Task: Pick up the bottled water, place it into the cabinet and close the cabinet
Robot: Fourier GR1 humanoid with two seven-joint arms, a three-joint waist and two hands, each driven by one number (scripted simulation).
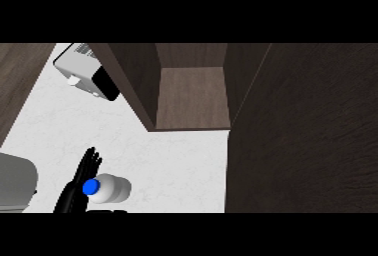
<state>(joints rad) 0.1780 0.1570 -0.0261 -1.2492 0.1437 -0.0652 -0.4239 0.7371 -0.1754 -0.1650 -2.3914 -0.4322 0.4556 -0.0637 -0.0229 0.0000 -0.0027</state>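
The left robot hand [77, 182], fingers straight, flanks the bottled water [108, 188] near the tabletop's [170, 155] front edge (pickup pending); next, curl around it, toward the open cabinet [193, 95].

Even, soft light is falling on the white counter [170, 150], leaving it bright without glare. The dark wood cabinet [295, 140] is staying dim, its open shelf [193, 95] lying faintly shaded.
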